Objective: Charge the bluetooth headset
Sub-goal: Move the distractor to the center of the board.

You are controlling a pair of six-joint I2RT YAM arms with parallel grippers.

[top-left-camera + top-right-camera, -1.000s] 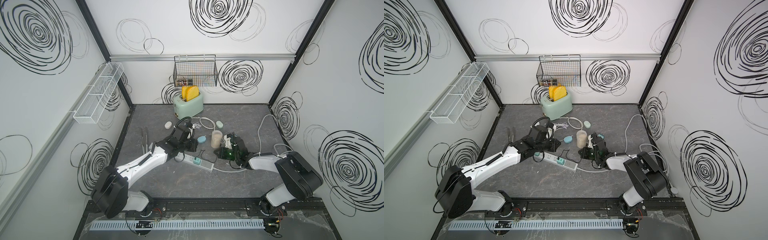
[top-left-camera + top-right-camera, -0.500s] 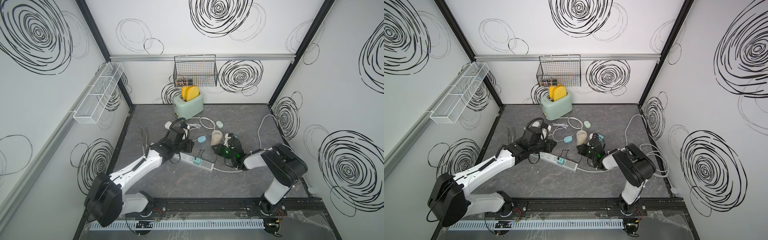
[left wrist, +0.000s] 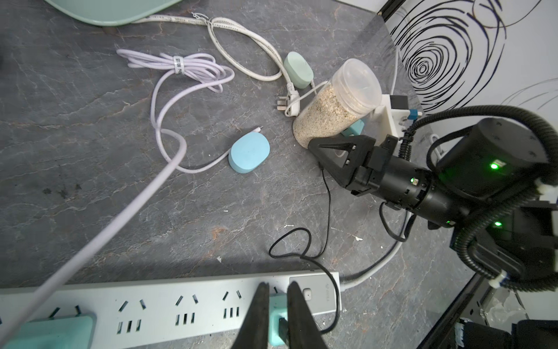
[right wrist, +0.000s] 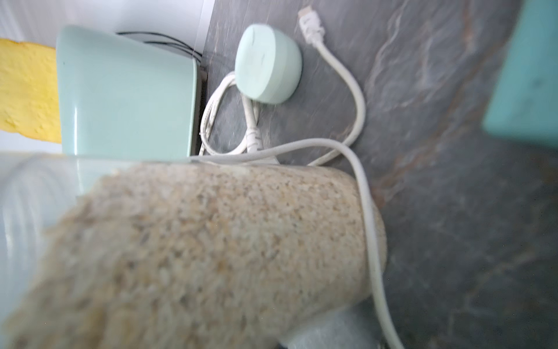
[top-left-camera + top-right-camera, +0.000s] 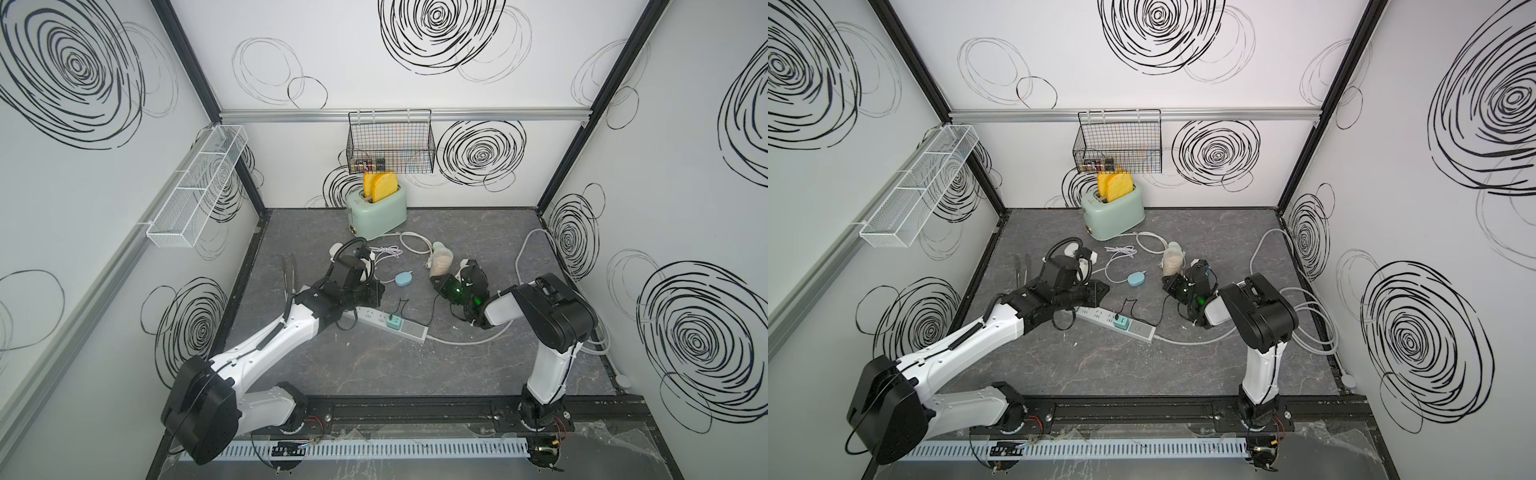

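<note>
Item: blue headset case (image 3: 249, 152), on the bench (image 5: 374, 365) mid-scene, lilac cable (image 3: 169, 99) running to it.
Item: power strip (image 3: 181, 308), near side, teal charger plug (image 3: 276, 320) seated in it.
My left gripper (image 3: 276, 305): narrow, fingers flanking that plug; contact unclear.
My right gripper (image 3: 329, 148): closed, empty, touching the grain jar (image 3: 335, 105).
Far: mint toaster (image 5: 377, 212).

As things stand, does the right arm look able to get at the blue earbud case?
Probably yes. The blue earbud case lies on open table beside the right end effector, with only a thin lilac cable near it.
</note>
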